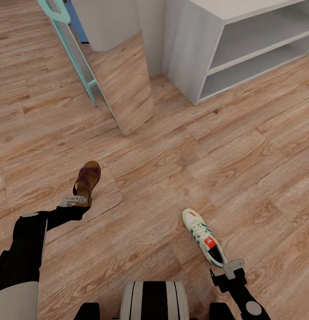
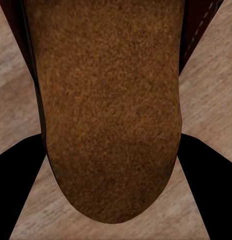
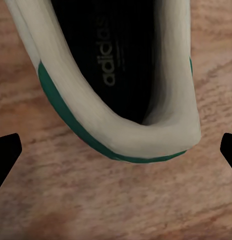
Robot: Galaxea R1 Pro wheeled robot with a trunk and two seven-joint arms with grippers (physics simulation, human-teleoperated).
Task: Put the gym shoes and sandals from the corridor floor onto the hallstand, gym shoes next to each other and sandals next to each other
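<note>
Currently both my arms reach down toward the corridor floor (image 1: 172, 169), one shoe at each. My left fingers (image 1: 74, 201) sit at the heel end of a brown sandal (image 1: 87, 180), which stretches away from them toward the mirror; in the left wrist view the sandal's tan footbed (image 2: 108, 100) lies between my two dark fingers (image 2: 18, 185), whose tips flank the rounded heel and appear to touch its sides, so I log them as grasping the sandal, though the contact itself is hard to confirm. My right fingers (image 1: 233, 268) are at the heel of a gym shoe (image 1: 203, 238), white with green stripes and a red-orange tongue, toe pointing away from them. In the right wrist view the shoe's heel collar (image 3: 126, 125) sits just ahead of me, and my fingers (image 3: 6, 155) show as dark tips well apart at either side, clear of the shoe: spread, grasping nothing. Both shoes rest on the wood planks. Far ahead of my right fingers stands the hallstand (image 1: 194, 58), pale grey with two open shelf slots. Ahead of my left fingers a mirror (image 1: 123, 84) with a teal frame leans tilted on the floor.
</note>
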